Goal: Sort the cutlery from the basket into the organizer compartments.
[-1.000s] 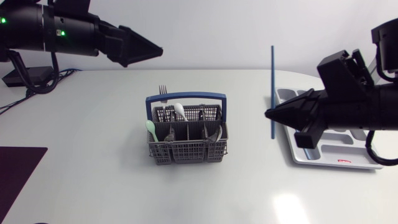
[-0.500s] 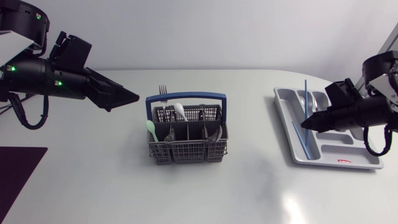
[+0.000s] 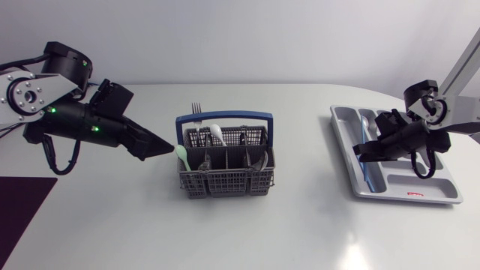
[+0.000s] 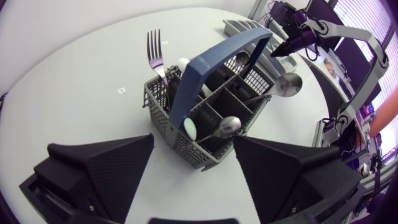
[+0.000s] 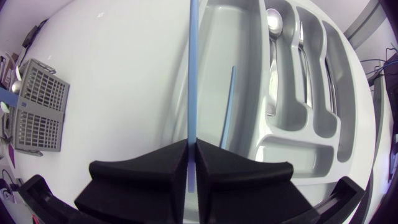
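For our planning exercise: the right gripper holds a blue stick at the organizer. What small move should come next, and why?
Probably lower the blue stick into the organizer's long outer compartment and open: the right gripper is shut on it beside that compartment, where a second blue stick already lies.

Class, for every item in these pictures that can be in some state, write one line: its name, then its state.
left gripper: open, holding nothing.
right gripper: shut on the held blue stick.
held blue stick: gripped between the fingers.
basket: upright, handle raised, cutlery inside.
fork: standing in the basket, tines up.
organizer: partly filled.
loose blue stick: lying in the organizer.
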Controlling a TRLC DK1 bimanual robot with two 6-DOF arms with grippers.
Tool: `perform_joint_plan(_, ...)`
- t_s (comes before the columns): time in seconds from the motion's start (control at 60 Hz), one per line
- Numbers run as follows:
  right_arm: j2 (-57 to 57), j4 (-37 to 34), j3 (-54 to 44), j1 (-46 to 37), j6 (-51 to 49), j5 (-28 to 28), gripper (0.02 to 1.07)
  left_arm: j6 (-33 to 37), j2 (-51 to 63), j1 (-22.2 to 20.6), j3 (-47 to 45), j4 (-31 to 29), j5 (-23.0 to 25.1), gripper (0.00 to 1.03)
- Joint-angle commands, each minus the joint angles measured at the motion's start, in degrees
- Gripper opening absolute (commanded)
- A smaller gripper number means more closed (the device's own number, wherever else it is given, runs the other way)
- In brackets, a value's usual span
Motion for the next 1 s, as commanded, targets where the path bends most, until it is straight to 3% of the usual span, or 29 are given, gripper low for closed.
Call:
perform_joint_plan(0.0, 2.64, 0.63, 1.71, -0.43, 2.0, 0.91, 0.1, 0.99, 1.61, -0.66, -1.53, 0.34, -0.73, 0.83)
perform_joint_plan(0.067, 3.96, 1.24, 2.32, -0.34, 2.35, 1.79, 0.11, 0.72, 2.67, -0.84, -1.45, 0.61, -1.34, 0.79)
perform_joint_plan(0.167, 5.45, 1.33, 3.2, 0.1, 2.88, 2.41, 0.22, -0.16, 3.02, -2.68, -1.45, 1.75, -2.92, 0.7)
perform_joint_plan(0.25, 6.07, 1.42, 3.47, 0.45, 3.14, 3.29, 0.29, -1.92, 3.19, -3.56, -1.01, 3.6, -4.42, 0.59)
perform_joint_plan(0.383, 6.68, 1.42, 3.99, 0.71, 3.93, 3.9, 0.3, -3.15, 5.83, -4.44, 0.4, 4.39, -5.47, 0.57)
perform_joint_plan(0.5, 6.51, 1.33, 3.82, 0.71, 3.93, 3.99, 0.51, -4.2, 7.5, -4.53, 1.1, 4.74, -5.56, 0.48)
perform_joint_plan(0.6, 5.45, 1.33, 3.03, 1.07, 3.93, 4.08, 0.63, -4.73, 8.12, -4.97, 1.1, 5.53, -5.56, 0.46)
perform_joint_plan(0.983, -2.46, 0.98, -0.75, 5.28, 4.55, 6.19, 0.69, -6.84, 8.64, -7.16, 2.16, 7.38, -5.56, 0.36)
